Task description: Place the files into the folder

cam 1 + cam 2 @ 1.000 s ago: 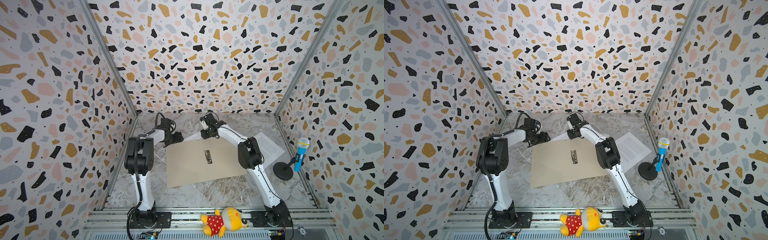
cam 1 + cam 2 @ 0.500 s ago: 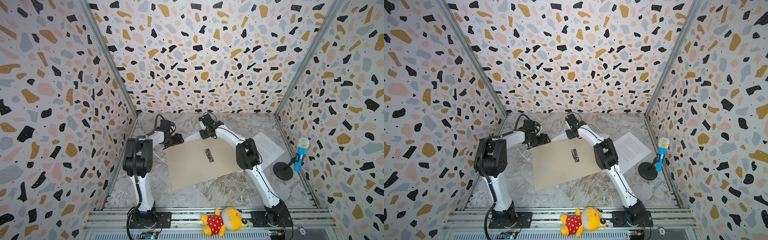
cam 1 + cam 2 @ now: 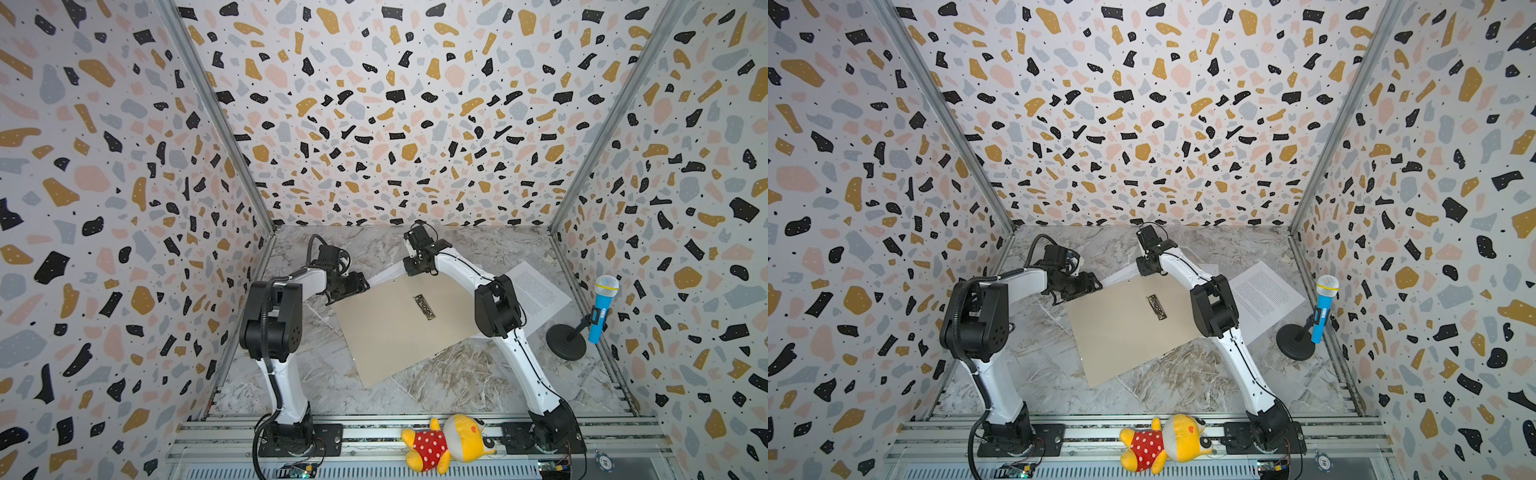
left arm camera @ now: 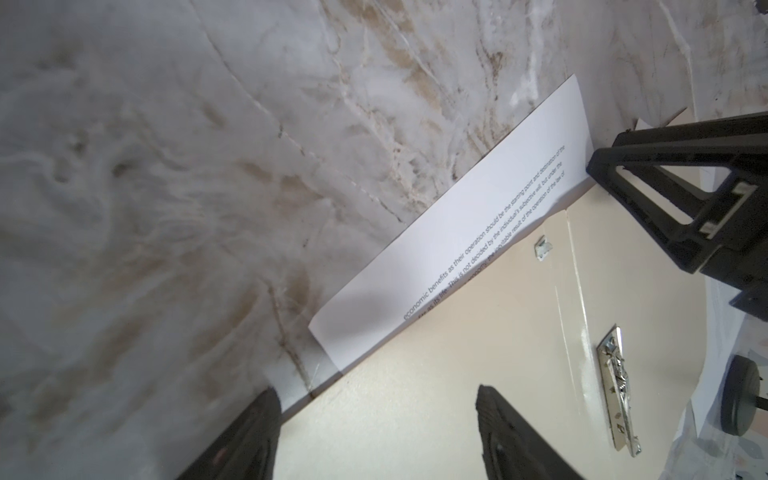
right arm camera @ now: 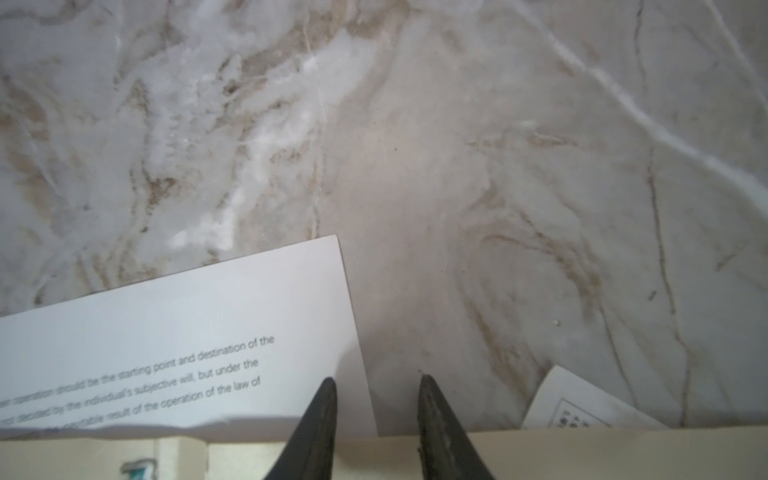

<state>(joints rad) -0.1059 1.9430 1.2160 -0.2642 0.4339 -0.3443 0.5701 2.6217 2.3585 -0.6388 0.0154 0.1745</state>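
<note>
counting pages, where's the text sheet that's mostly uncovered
In both top views the text sheet lies on the right, between the folder and the microphone stand.

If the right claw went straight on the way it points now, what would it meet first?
Probably the sheet poking from under the folder's far edge, at its side edge: the right claw straddles that edge, half over paper, half over the bare table. Its height above them is unclear.

A folder (image 3: 399,328) lies mid-counter (image 3: 457,374), one sheet (image 3: 386,274) poking from under its far edge; a second sheet (image 3: 536,295) lies to its right (microphone (image 3: 602,307) farther right).
</note>
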